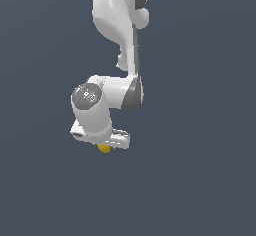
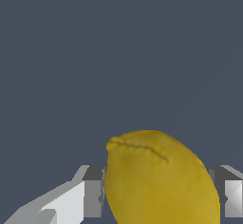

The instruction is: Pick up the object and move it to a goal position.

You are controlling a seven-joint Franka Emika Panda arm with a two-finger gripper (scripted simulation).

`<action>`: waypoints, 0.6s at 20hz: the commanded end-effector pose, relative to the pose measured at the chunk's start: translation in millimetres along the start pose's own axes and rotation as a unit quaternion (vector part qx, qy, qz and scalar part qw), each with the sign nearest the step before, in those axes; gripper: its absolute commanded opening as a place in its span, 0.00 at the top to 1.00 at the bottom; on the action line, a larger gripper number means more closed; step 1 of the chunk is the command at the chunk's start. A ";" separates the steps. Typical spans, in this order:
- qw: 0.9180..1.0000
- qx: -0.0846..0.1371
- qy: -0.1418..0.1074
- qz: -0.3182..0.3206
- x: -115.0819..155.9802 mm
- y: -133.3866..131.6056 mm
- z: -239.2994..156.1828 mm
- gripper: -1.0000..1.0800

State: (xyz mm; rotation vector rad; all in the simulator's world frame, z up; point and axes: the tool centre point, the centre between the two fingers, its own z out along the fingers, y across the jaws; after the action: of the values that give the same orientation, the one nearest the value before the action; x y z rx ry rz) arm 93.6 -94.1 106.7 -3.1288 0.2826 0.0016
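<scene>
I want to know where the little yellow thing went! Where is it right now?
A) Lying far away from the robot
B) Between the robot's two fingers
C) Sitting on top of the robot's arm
B: in the wrist view the yellow object fills the gap with one of the fingers on each side of it, and the exterior view shows it right under the gripper.

plain dark slate-blue backdrop (image 1: pixel 200 180), featureless surface
</scene>
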 end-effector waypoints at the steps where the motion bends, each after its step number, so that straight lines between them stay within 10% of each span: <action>1: 1.000 0.000 0.000 0.000 10.1 16.7 -16.1 1.00; 12: 1.000 0.000 0.000 0.000 34.3 53.0 -49.3 1.00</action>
State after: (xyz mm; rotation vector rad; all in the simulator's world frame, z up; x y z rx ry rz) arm 116.2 -149.7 152.8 -3.1288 0.2835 0.0010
